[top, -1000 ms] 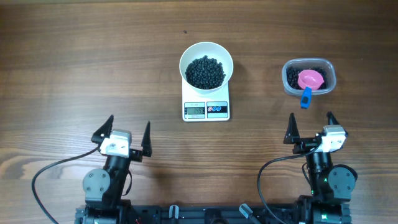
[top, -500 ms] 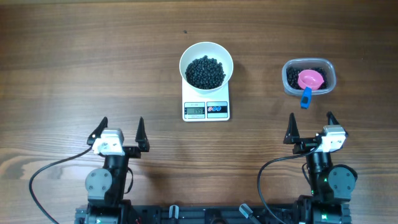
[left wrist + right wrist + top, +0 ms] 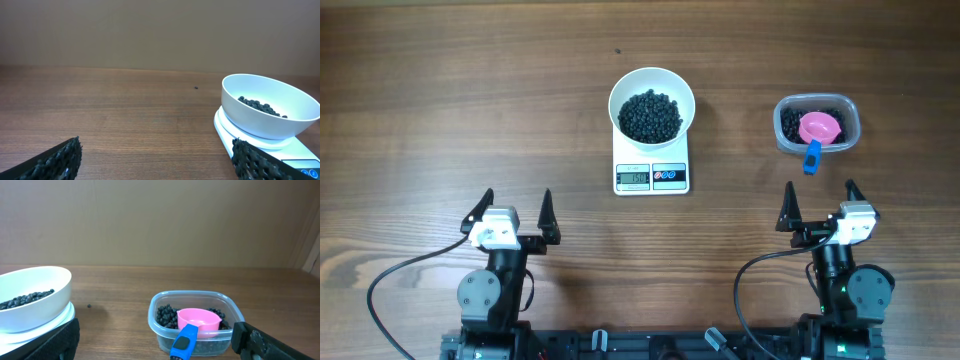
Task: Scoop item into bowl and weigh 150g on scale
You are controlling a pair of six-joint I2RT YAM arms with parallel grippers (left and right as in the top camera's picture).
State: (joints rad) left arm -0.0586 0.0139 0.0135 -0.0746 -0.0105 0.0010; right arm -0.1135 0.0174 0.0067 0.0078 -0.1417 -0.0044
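The white bowl stands on the scale at table centre, holding a dark heap of the item. More of the black beans lie in a clear tub at right, around a pink scoop with a blue handle. One stray bean lies behind the bowl. My left gripper sits open near the front left, empty. My right gripper is open at front right, short of the tub. The left wrist view shows the bowl at its right.
Black cables loop beside both arm bases along the front edge. Bare wooden table stretches to the left and behind the bowl.
My left gripper has shifted slightly left and turned. The scale's display reading has changed. The right arm, bowl and tub have stayed put.
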